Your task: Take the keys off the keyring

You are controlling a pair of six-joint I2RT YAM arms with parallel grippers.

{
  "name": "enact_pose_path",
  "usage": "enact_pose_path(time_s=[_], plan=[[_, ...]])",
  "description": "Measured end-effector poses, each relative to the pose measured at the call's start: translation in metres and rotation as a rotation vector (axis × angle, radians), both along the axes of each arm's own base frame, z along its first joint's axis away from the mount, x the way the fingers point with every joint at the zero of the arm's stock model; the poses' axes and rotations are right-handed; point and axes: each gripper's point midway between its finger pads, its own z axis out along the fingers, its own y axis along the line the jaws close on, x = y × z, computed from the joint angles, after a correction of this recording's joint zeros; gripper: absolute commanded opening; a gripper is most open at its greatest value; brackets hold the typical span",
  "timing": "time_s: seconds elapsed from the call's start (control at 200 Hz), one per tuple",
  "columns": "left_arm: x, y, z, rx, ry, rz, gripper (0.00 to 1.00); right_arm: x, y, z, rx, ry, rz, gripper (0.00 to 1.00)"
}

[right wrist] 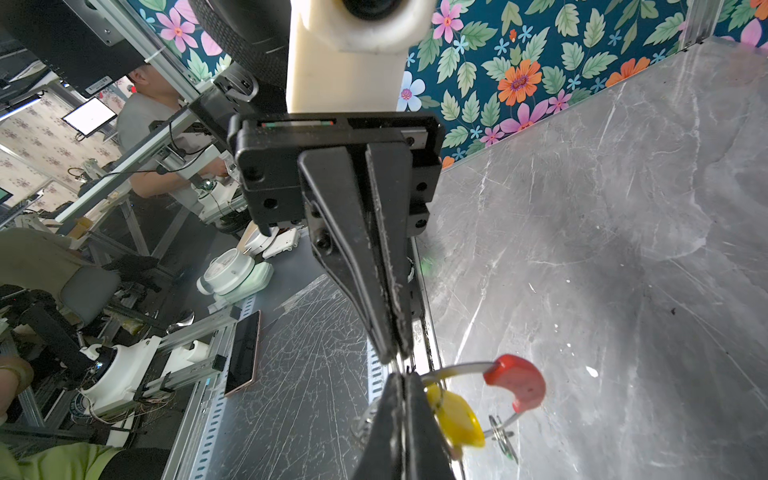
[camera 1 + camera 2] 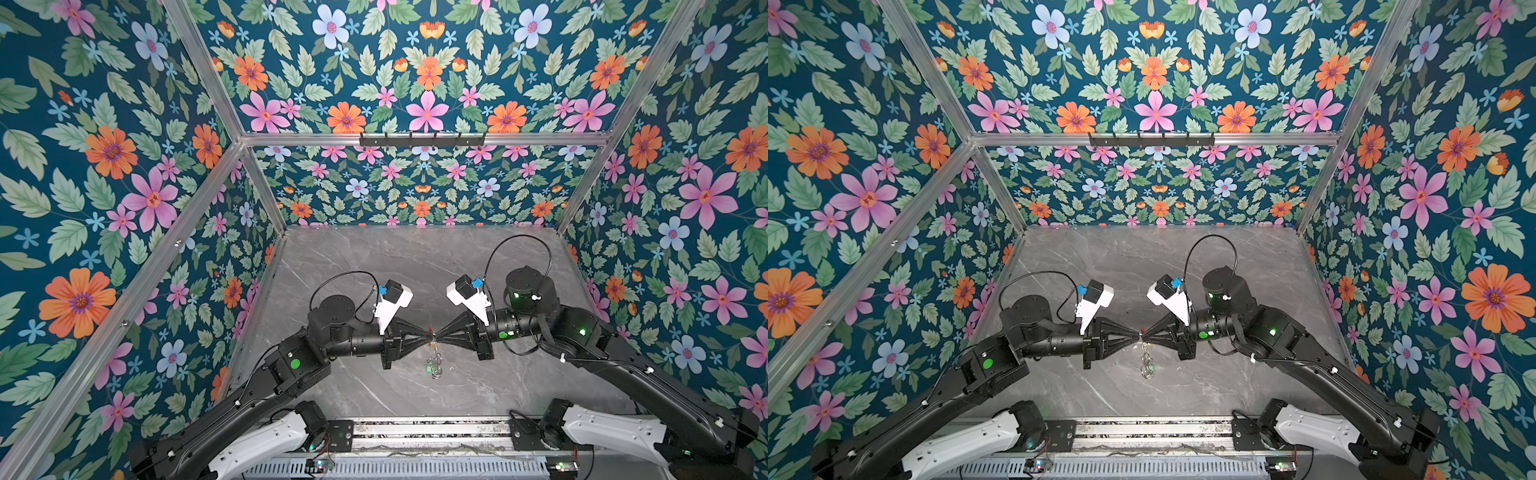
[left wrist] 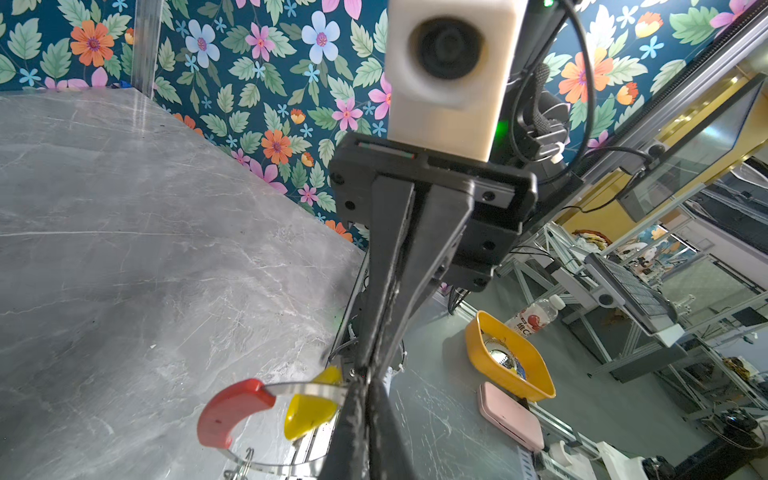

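**Both arms meeting over the worktop, keyring between them.** In both top views the left hand (image 2: 425, 338) and the right hand (image 2: 439, 337) reach in from opposite sides. They meet tip to tip above the middle of the grey marble-patterned worktop (image 2: 415, 266).

- **Right hand:** The jaws are pressed together to a narrow pinch. In the right wrist view the bare grey band of the keyring (image 2: 433, 354) runs straight into its tips.
- **Left hand:** The jaws are likewise closed with no gap showing, and they press at the same spot on the rim from the opposite face. Its own fingers hide the contact, so it is unclear whether it nips the band itself or the fitting of the yellow tag (image 3: 309, 413).
- **Keyring:** It hangs from the meeting point and is clear of the worktop. Its plane lies across the line of the two hands, so the top views show it almost edge-on, as a thin sliver below the tips.
- **Red sleeve (image 3: 232, 411):** It sits on the upper arc, a short stretch of bare band away from the tips.
- **Yellow tag:** It lies just beside the tips, between them and the sleeve, and crosses the band.
- **Small wire loops (image 3: 245, 462):** They hang from the lower arc.
- **Green tag (image 2: 428, 368):** It dangles near the low end of the ring, well below both hands.
- **Keys:** Their metal blades are too small to make out in the top views.
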Motion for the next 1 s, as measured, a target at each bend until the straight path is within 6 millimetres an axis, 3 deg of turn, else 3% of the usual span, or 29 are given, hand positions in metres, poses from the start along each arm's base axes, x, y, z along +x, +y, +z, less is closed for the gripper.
enact_pose_path(time_s=[0.145,0.295,0.43,0.53,0.765,1.0], plan=[[0.000,0.000,-0.001,0.001,0.001,0.000,0.00,0.001,0.001,-0.002,-0.004,0.004,-0.001,0.00],[0.000,0.001,0.002,-0.021,-0.017,0.006,0.00,0.003,-0.001,0.002,0.009,-0.014,-0.026,0.38],[-0.001,0.004,0.006,-0.045,-0.043,0.012,0.00,0.005,-0.010,0.010,0.050,-0.075,-0.079,0.50],[-0.001,0.004,0.009,-0.056,-0.056,0.012,0.00,0.007,-0.016,0.006,0.061,-0.099,-0.113,0.53],[-0.002,0.005,0.013,-0.071,-0.069,0.008,0.00,0.012,-0.014,-0.026,0.028,-0.082,-0.128,0.58],[-0.003,0.005,0.014,-0.077,-0.072,0.004,0.00,0.006,-0.006,-0.022,0.065,-0.091,-0.077,0.61]])
